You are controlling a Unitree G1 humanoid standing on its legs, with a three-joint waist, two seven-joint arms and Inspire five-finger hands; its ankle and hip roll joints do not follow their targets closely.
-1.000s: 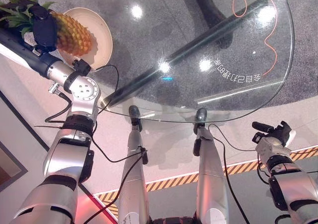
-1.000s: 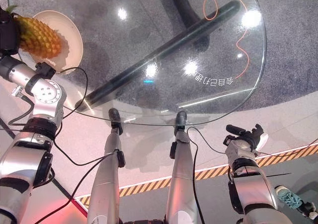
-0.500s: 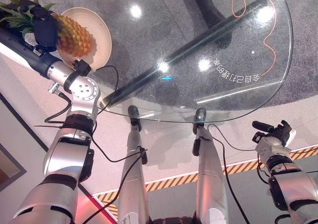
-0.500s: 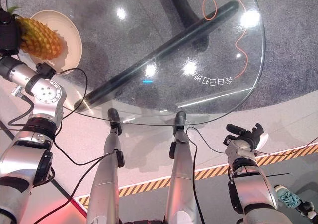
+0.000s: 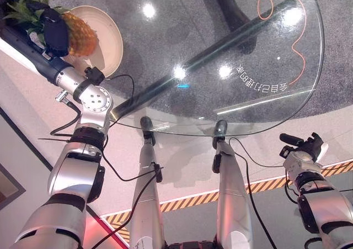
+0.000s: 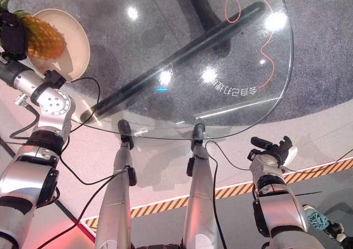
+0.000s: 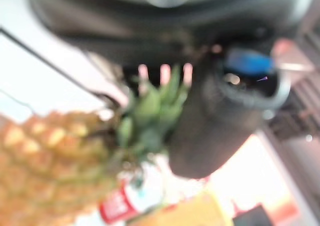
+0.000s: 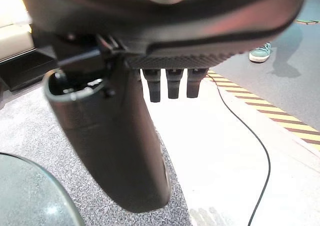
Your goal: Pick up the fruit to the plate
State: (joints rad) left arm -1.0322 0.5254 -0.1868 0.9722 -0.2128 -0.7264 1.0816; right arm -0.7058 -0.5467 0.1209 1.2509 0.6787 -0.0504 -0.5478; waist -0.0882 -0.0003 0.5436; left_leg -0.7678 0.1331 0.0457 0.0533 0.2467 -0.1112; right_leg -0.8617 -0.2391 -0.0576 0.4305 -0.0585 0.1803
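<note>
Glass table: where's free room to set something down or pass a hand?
Most of the glass table is bare, from the plate across to its right edge. The crowded spot is the far left corner: the left hand holds the pineapple over the plate. The right hand hangs off the table's near right edge.

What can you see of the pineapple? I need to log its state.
The pineapple is orange-yellow with a knobbly skin and a green leafy crown. It lies tilted over the cream plate at the glass table's far left. The left hand is curled round it near the crown. Whether it rests on the plate is unclear.
</note>
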